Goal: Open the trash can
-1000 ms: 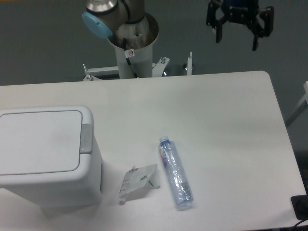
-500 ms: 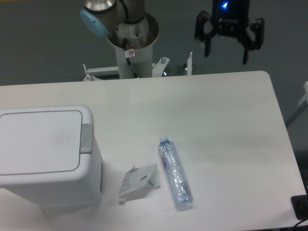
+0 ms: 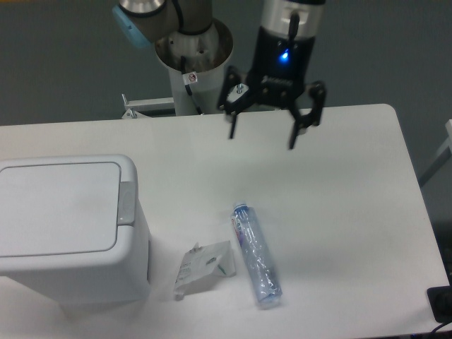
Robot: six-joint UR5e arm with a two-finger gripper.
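The trash can (image 3: 67,233) is a large boxy white bin at the table's left front. Its flat lid is down, and a small grey latch (image 3: 127,203) sits on the lid's right edge. My gripper (image 3: 261,140) hangs over the back middle of the table, fingers pointing down, open and empty. It is well to the right of and behind the trash can, apart from it.
A clear plastic bottle (image 3: 257,255) lies on the table right of the trash can. A crumpled clear wrapper (image 3: 203,268) lies between the bin and the bottle. The arm's base column (image 3: 194,63) stands behind the table's back edge.
The gripper has moved left and toward the front, from above the back right corner to over the back middle of the table. It stays open. The trash can lid has not moved.
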